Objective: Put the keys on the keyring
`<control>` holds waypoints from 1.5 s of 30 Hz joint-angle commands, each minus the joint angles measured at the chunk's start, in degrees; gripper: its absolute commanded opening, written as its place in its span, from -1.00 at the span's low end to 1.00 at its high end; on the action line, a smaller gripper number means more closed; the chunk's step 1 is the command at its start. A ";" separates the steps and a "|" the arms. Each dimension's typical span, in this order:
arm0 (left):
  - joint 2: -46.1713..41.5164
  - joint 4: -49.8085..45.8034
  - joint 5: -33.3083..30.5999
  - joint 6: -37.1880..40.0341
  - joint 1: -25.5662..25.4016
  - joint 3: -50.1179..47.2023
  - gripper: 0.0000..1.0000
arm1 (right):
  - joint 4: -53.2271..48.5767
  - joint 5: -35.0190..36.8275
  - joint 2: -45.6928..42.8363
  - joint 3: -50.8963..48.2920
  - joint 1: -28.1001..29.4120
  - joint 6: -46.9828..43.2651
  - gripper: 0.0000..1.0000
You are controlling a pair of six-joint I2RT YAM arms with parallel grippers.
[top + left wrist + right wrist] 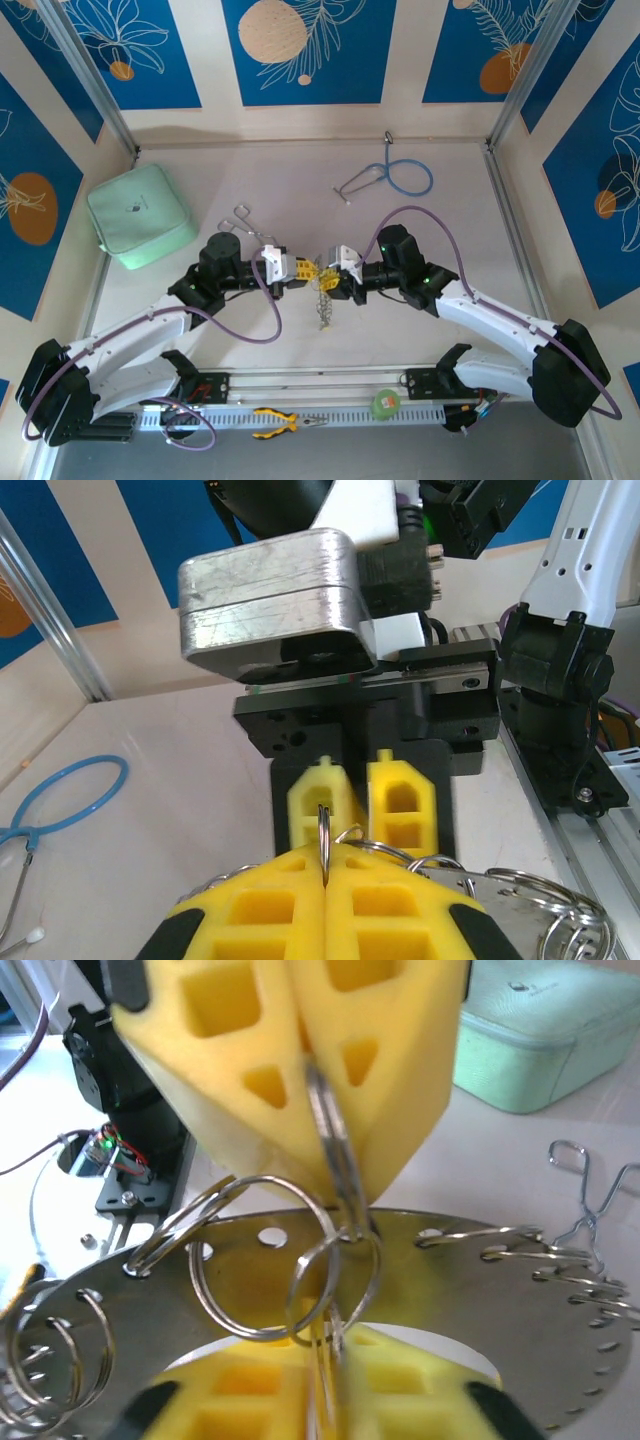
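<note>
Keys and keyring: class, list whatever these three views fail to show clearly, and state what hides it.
1. Keys: top view, too small to pick out among the dangling keyring.
2. Keyring rim: left wrist view, cut by the bottom edge and the left claw.
3. Right claw grip: right wrist view, blurred by closeness.

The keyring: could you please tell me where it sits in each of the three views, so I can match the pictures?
Top external: the keyring hangs at the picture's centre.
Left wrist: the keyring lies along the bottom right edge.
Right wrist: the keyring spans the middle, side to side.
Shared landmark: the left end effector's yellow fingers, pinching one of its small rings.
</note>
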 commanded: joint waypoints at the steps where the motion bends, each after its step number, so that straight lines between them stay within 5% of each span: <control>1: -0.53 2.26 1.36 0.76 0.47 1.57 -1.00 | -2.12 -0.75 -0.16 1.24 -0.84 -0.01 -0.91; 11: -0.60 -10.20 -1.24 8.13 0.53 3.81 -1.00 | -23.10 8.64 -0.92 13.54 -2.31 -7.96 -1.00; 19: 2.46 -11.66 -4.64 7.54 0.45 5.20 -0.98 | -28.81 14.00 -0.63 21.02 1.27 -10.98 -1.00; 21: 2.70 -11.46 -5.89 6.11 0.46 4.95 -0.45 | -29.83 16.59 0.39 23.00 2.18 -11.14 -1.00; 25: -0.79 -2.07 -10.74 -0.54 0.49 -0.96 0.31 | -32.28 20.87 3.67 26.86 3.85 -11.92 -1.00; 29: -9.08 12.46 -26.05 -14.02 2.47 -9.90 1.00 | -32.69 23.28 9.14 30.46 6.02 -12.97 -1.00; 33: -20.98 11.32 -41.95 -23.96 4.66 -14.53 0.99 | -30.48 23.50 16.53 35.53 8.71 -12.63 -1.00; 36: -30.27 2.46 -51.34 -24.79 5.02 -13.52 0.99 | -27.91 22.66 22.28 40.48 11.12 -11.43 -1.00; 41: -37.52 -12.48 -75.56 -27.39 6.08 -7.65 0.99 | -22.51 18.98 29.97 45.41 12.76 -2.44 -1.00; 45: -34.43 -19.95 -79.35 -31.31 9.56 -4.63 0.99 | -16.40 21.00 32.62 39.52 11.04 4.93 -1.00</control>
